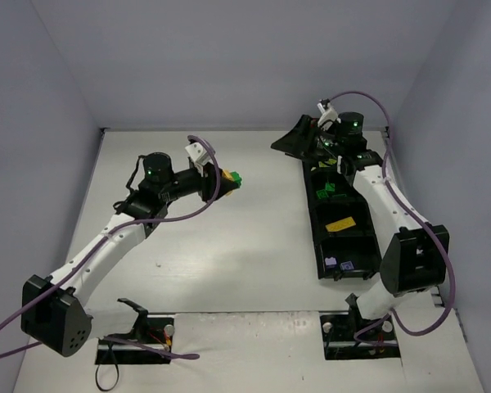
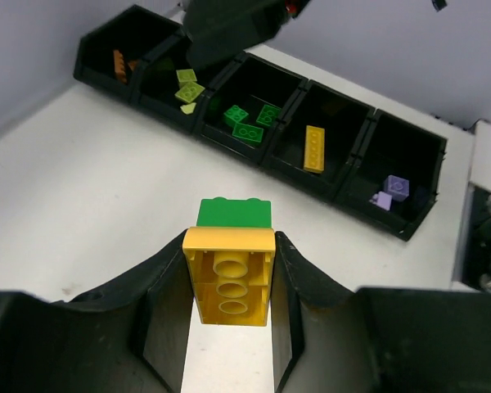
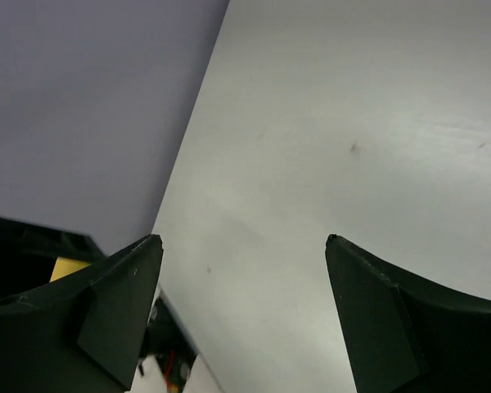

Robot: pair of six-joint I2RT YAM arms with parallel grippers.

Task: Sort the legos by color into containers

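The left gripper (image 2: 229,241) clamps a yellow brick (image 2: 229,282) with a green brick (image 2: 233,213) stuck on, probably needing separating; the right gripper (image 3: 244,241) gapes empty at the tray's (image 2: 362,141) far end.

1. We see the left gripper (image 2: 229,242) with its jaws clamped on a yellow lego (image 2: 229,286), a green lego (image 2: 234,213) touching its far end.
2. Ahead of the gripper, we see the black tray (image 2: 362,143).

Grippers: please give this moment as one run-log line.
left gripper: shut on yellow brick, green brick on its end | right gripper: open, empty
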